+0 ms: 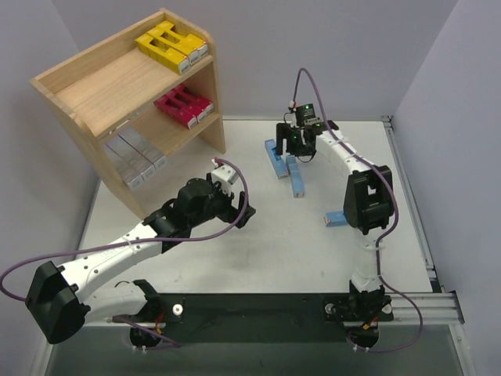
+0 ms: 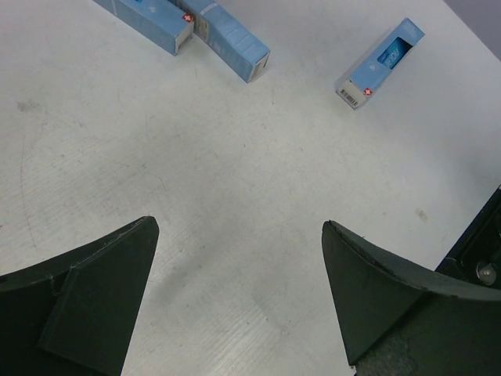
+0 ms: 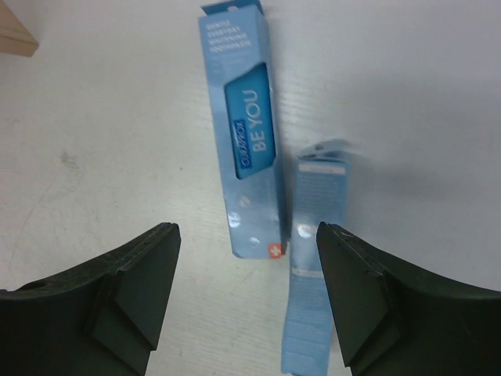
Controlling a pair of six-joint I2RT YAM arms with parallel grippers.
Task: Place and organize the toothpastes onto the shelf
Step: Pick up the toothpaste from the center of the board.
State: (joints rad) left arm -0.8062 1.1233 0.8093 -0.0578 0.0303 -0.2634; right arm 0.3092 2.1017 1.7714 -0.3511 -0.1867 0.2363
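Observation:
The wooden shelf (image 1: 94, 86) stands at the back left. It holds yellow toothpastes (image 1: 172, 45) on the top tier, magenta ones (image 1: 184, 106) on the tier below and silver-grey ones (image 1: 137, 160) at the bottom. Two light blue toothpastes (image 1: 274, 158) (image 1: 297, 178) lie on the table under my right gripper (image 1: 301, 150). In the right wrist view that gripper (image 3: 244, 229) is open, hovering over the end of one blue carton (image 3: 246, 141), and the other blue carton (image 3: 317, 258) lies close to the right finger. A third blue carton (image 1: 335, 219) lies beside the right arm. My left gripper (image 2: 239, 225) is wide open over bare table.
The left arm (image 1: 117, 251) reaches diagonally across the table's left half, its gripper (image 1: 241, 213) just right of the shelf. A corner of the shelf (image 3: 16, 35) shows at the right wrist view's top left. Grey walls close the table at the back and right.

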